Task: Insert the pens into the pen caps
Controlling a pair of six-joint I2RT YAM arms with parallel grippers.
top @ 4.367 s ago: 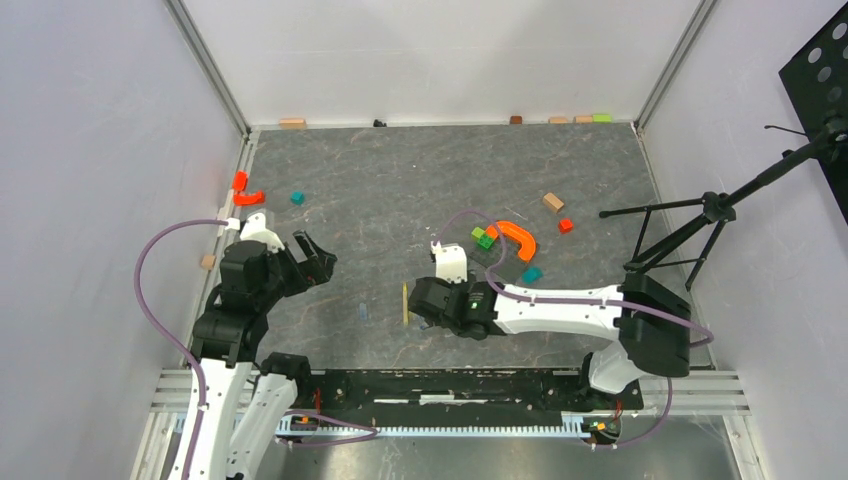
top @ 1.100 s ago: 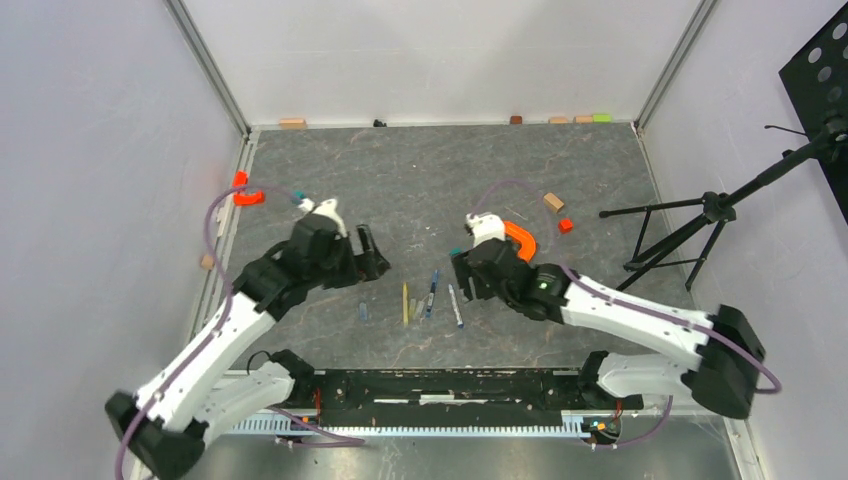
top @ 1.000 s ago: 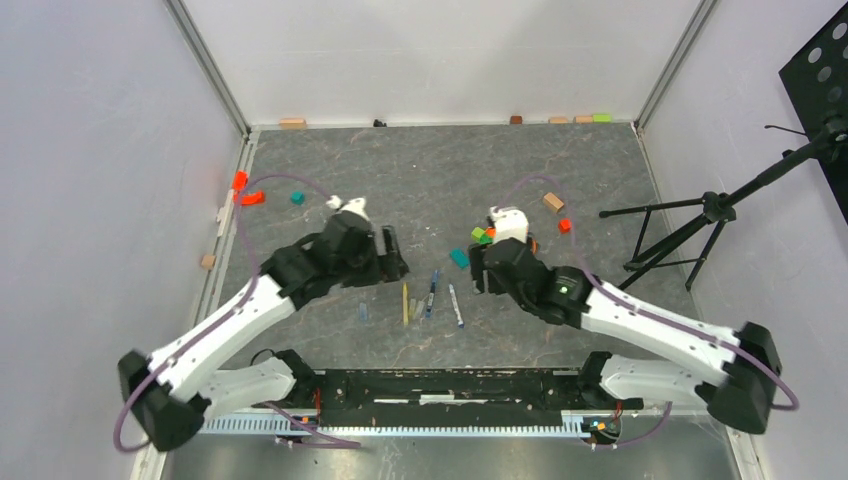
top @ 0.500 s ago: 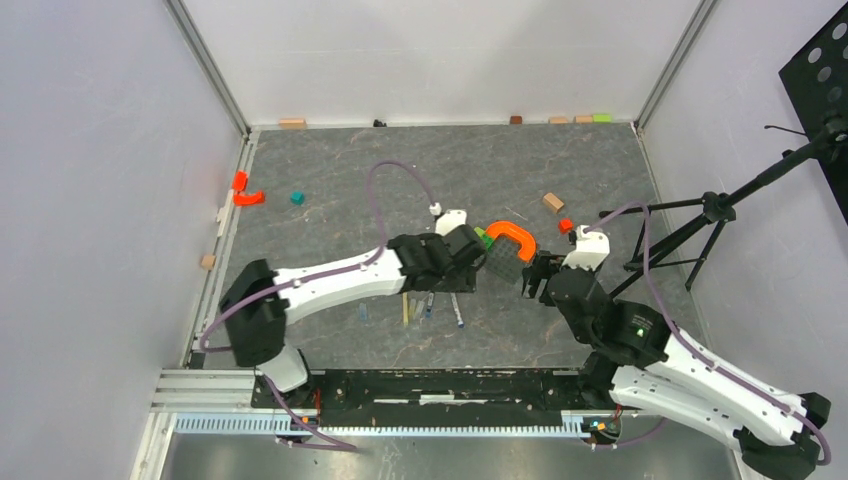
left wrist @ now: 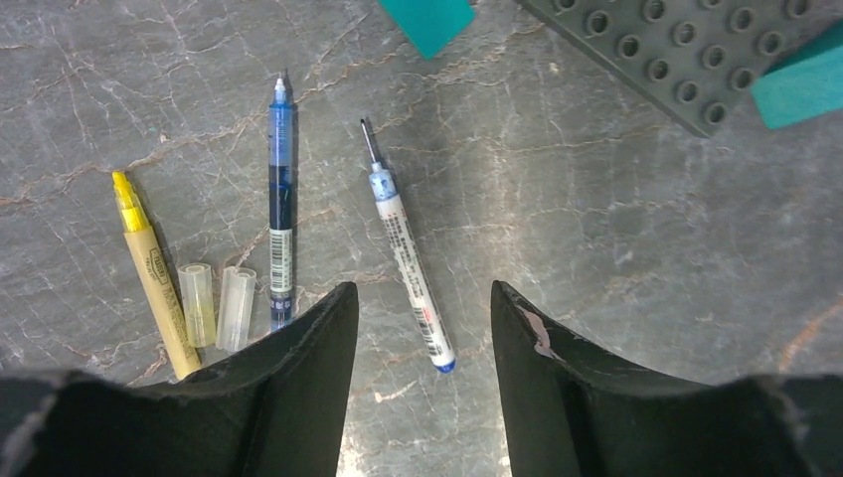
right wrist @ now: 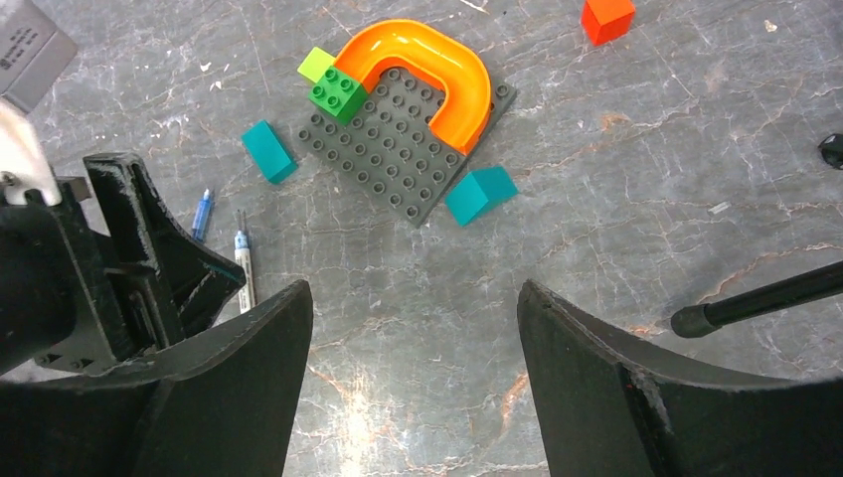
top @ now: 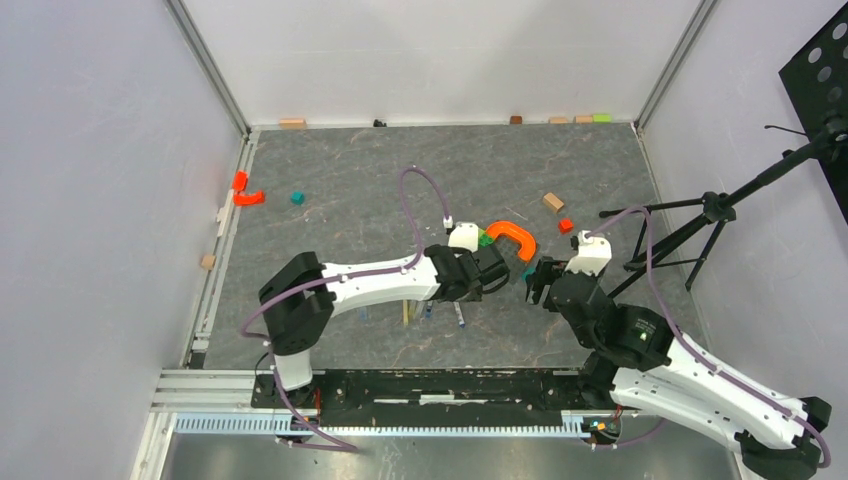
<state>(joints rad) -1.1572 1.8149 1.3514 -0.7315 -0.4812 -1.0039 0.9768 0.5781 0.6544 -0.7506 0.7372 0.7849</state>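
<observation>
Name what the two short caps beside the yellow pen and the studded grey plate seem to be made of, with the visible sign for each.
The first cap, next to the yellow pen, and the second cap: likely translucent plastic, frosted; the tabletop shows faintly through. Studded grey plate: probably moulded plastic, matt, with even rows of round studs.

Top cam: high, behind the arm bases, tilted down, takes in the whole table (top: pixel 330 180) from far off. Left wrist cam: very close, near straight down past its own fingers (left wrist: pixel 308 388) onto the white-barrelled pen (left wrist: pixel 408 260). Right wrist cam: sits higher (wider field), also facing down. Both wrist views share that pen, two teal blocks (left wrist: pixel 427 20) and a corner of the grey studded plate (left wrist: pixel 686 45)
</observation>
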